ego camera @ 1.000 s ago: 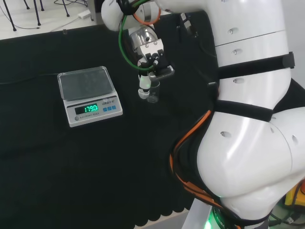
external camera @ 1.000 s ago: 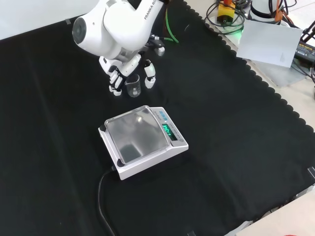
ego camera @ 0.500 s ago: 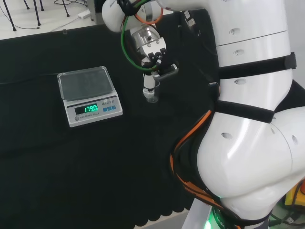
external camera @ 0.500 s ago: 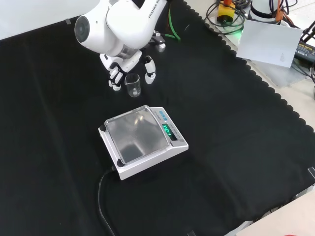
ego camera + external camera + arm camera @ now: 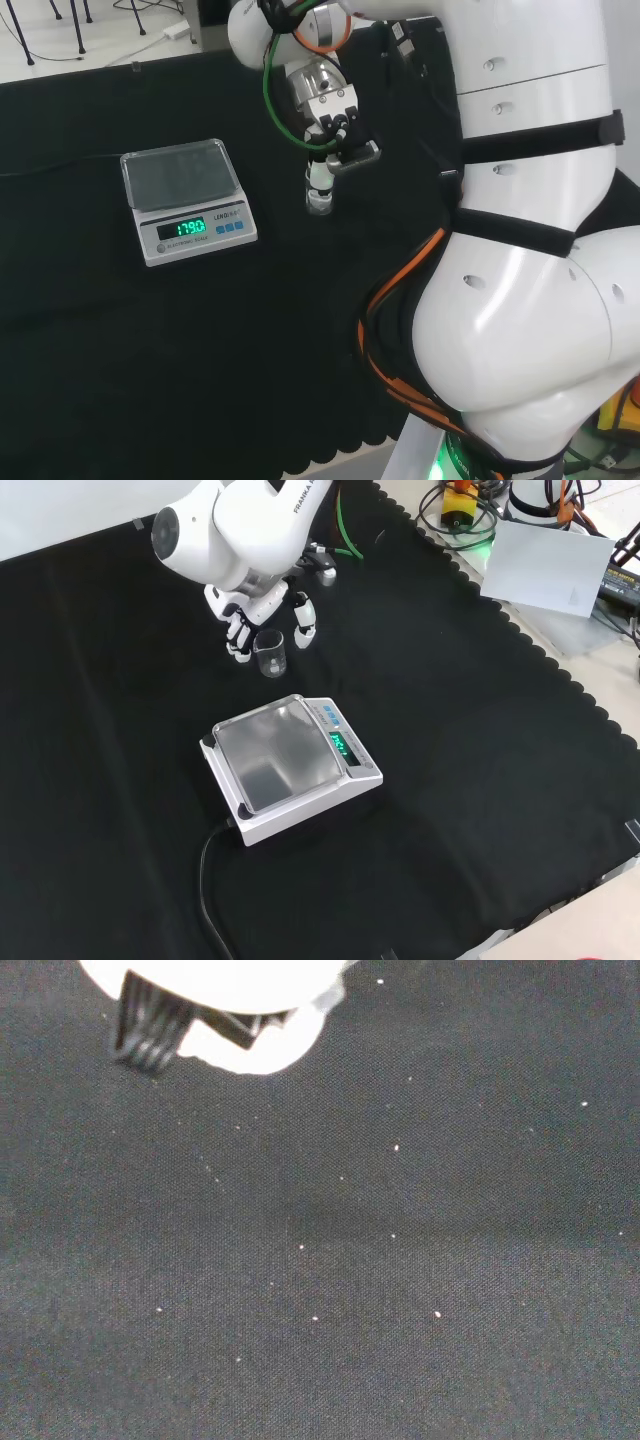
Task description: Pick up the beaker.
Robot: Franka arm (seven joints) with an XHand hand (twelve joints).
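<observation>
Front view shows the hand (image 5: 262, 615) low over the black cloth (image 5: 480, 740), fingers (image 5: 238, 640) on the left and the thumb (image 5: 304, 627) on the right, pointing down. They stand spread, partly bent, holding nothing. The beaker (image 5: 270, 652) sits upright between them, slightly nearer the camera than the fingertips; whether anything touches it I cannot tell. Its long axis runs vertical, mouth up. In the head view the hand (image 5: 325, 178) hangs just above the beaker (image 5: 319, 201). A scale (image 5: 292, 765) lies nearer in the front view, just beyond the beaker from the hand. Closing should bring both sides onto the wall.
</observation>
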